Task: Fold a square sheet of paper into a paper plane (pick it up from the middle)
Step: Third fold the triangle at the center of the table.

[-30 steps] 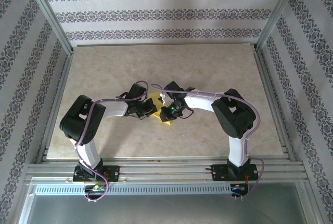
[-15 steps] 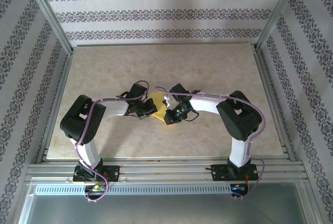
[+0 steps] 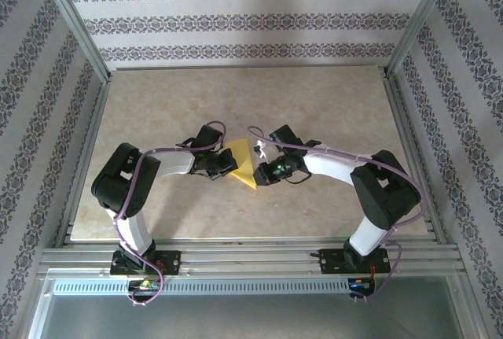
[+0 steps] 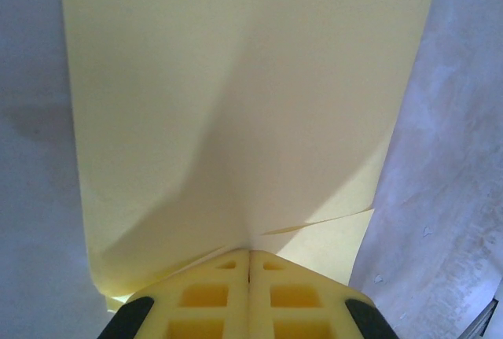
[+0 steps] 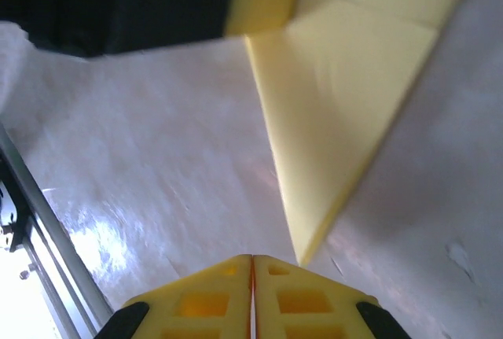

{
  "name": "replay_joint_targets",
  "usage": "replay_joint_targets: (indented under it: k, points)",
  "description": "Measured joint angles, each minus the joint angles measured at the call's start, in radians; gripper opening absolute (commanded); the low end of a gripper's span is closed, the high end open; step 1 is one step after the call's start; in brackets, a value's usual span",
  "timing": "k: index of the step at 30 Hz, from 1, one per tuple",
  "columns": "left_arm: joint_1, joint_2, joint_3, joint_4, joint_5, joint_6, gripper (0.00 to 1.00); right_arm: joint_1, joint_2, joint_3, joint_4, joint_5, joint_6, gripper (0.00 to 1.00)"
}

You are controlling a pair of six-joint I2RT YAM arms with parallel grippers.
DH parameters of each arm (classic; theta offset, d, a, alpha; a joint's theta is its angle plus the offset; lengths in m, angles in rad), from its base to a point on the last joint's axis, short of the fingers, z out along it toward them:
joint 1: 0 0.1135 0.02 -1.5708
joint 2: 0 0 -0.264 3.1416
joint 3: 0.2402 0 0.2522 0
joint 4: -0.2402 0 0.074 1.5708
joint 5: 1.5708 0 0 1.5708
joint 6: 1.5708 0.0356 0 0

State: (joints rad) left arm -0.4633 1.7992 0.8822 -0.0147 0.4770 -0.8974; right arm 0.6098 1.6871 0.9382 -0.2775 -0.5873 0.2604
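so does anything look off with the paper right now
Mildly: the folded yellow paper bows into a ridge from where the left gripper pinches it, and a lower layer pokes out unevenly beside the pinch. No tears visible.

Both arms bent inward, left pincer (image 4: 250, 256) closed, right pincer (image 5: 253, 260) closed, tips facing each other

Lab test cell: aluminium frame (image 3: 251, 259), patterned panels (image 3: 251, 20), marble-look tabletop (image 3: 314, 103).
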Motion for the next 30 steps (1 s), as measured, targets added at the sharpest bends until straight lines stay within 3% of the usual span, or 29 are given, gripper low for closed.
replay_joint_targets:
  k: [19,25,30]
  points:
    - [0.0,0.006,0.029,-0.043,0.0,0.008,0.03,0.047,0.172,0.084,-0.004,0.082,0.018,0.1]
    - [-0.001,0.002,0.048,-0.081,-0.019,0.034,0.13,0.047,0.185,0.1,-0.01,0.083,0.025,0.1]
    - [-0.001,-0.056,0.045,-0.101,-0.039,0.029,0.15,0.047,0.188,0.103,-0.01,0.082,0.033,0.09]
